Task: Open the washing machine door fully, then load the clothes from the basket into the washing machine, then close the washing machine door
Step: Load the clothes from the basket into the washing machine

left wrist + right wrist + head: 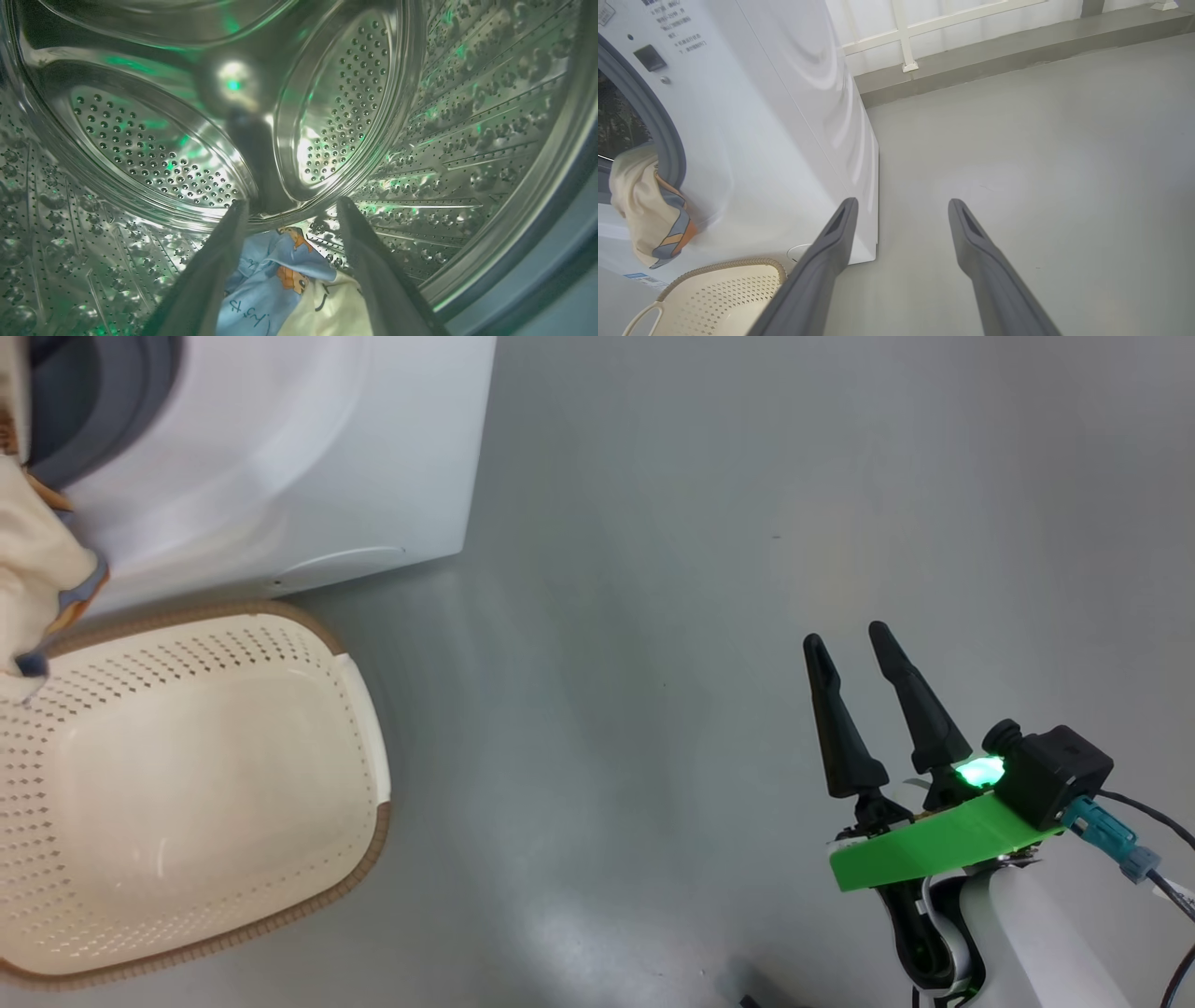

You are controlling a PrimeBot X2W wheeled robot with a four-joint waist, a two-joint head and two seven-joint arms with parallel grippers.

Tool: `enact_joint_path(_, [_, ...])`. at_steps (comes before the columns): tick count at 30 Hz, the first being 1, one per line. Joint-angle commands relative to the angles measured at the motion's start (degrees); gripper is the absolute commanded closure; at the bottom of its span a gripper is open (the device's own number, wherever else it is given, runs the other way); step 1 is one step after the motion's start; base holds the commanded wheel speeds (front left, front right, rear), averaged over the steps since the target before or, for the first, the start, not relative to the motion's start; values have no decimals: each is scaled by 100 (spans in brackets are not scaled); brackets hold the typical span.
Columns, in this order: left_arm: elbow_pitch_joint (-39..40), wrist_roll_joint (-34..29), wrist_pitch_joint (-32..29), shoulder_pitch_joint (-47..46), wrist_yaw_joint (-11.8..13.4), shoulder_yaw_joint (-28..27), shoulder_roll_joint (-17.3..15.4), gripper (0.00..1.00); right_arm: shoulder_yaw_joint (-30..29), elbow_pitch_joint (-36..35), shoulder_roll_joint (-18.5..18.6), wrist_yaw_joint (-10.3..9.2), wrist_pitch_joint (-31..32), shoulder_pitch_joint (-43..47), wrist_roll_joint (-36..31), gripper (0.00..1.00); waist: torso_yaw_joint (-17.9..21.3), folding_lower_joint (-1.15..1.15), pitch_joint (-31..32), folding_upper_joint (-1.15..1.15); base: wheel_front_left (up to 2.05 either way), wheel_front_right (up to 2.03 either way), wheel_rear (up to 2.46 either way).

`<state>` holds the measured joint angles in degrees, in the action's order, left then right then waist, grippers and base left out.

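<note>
My left gripper [289, 205] is inside the washing machine's steel drum [140, 140]. It is open, and light blue and cream clothes [275, 284] lie low between its fingers. A cream garment with orange and grey trim [640, 205] hangs out over the grey gasket [668, 130] of the white washing machine [280, 457]; the same cloth [33, 560] droops above the basket. The cream basket [205, 784] stands on the floor before the machine with nothing in it. My right gripper [845, 635] is open over bare floor to the right, holding nothing. The door is out of view.
Grey floor [653, 616] stretches right of the machine. A raised kerb [994, 51] and white railing [906, 37] run along the far wall. The basket's handle [642, 315] and a blue label [640, 279] sit near the machine's foot.
</note>
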<state>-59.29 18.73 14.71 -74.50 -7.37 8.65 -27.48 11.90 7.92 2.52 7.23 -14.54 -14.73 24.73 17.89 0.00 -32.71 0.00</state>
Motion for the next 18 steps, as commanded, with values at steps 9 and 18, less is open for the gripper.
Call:
enact_joint_path(9, [1046,213,29,995,-10,-809,50,0,-40,-68,36,25,-46,75,-151,0,-160,0,293,0,0,0,0])
enact_joint_path(18, [2081,137,29,2355,-11,-1329,427,0,-226,-5,36,25,-46,165,-372,0,-360,0,739,0,0,0,0])
